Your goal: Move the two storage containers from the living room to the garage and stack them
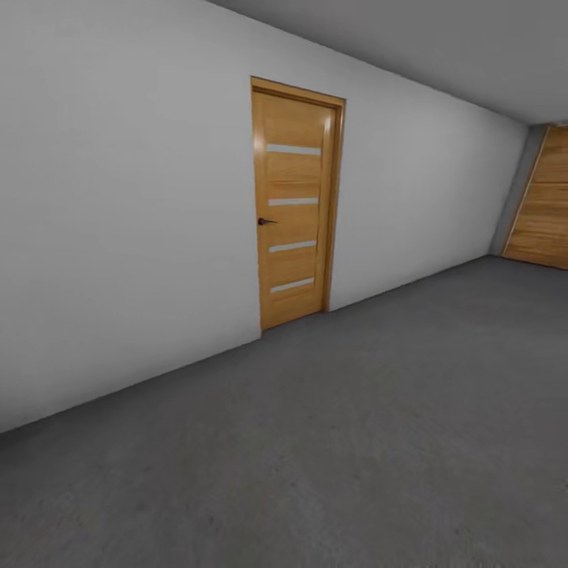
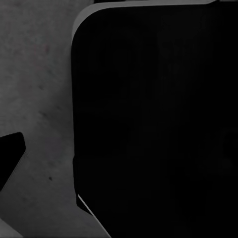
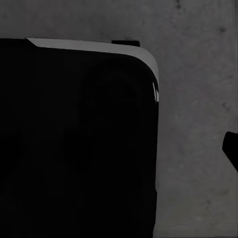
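Observation:
The two storage containers are out of view. I am in the garage: the dark grey speckled floor (image 1: 355, 442) spreads ahead below a plain pale grey wall (image 1: 118, 197). In the left wrist view, a black wedge (image 2: 11, 156) pokes in at the picture's edge over the floor (image 2: 39, 89), beside a big black rounded part of my own body (image 2: 158, 124). The right wrist view has a like black wedge (image 3: 232, 151) and black body part (image 3: 74, 144) over the floor (image 3: 198, 99). Neither wrist view lets me read the jaws.
An orange-wood door (image 1: 293, 209) with pale stripes and a dark handle stands shut in the wall ahead. A second orange-wood door (image 1: 548, 205) is at the far right end. The floor runs open from the wall out to the right.

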Controlling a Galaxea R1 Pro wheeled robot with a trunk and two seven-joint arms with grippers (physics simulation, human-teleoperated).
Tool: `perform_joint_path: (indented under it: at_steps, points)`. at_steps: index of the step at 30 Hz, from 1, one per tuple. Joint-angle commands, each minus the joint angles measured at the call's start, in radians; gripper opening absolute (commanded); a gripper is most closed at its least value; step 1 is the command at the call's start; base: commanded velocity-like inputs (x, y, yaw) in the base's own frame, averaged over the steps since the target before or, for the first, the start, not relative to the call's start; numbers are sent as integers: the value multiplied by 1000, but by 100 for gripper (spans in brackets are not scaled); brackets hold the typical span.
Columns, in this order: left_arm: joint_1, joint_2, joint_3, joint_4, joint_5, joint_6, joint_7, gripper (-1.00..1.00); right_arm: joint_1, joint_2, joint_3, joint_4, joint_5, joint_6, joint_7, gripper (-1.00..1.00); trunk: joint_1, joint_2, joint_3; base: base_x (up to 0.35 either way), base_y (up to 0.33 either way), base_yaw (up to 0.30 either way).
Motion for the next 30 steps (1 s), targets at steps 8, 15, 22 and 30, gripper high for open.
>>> perform_joint_path:
  at_steps: [8, 15, 22, 30]
  points:
    - [0, 0, 1, -1, 3, -1, 0, 100, -1, -1, 0, 4, 0, -4, 0, 100, 0, 0, -1, 70, 0, -286]
    - [0, 0, 0, -1, 3, 4, 0, 100, -1, -3, 0, 8, 0, -3, 0, 100, 0, 0, -1, 287, 0, -161]
    - [0, -1, -1, -1, 4, 11, 2, 100, -1, -6, 1, 9, 0, -3, 0, 100, 0, 0, -1, 318, 0, -18]
    - [0, 0, -1, -1, 5, 11, 2, 100, -1, -7, 2, 10, 1, -3, 2, 100, 0, 0, -1, 321, 0, -1]
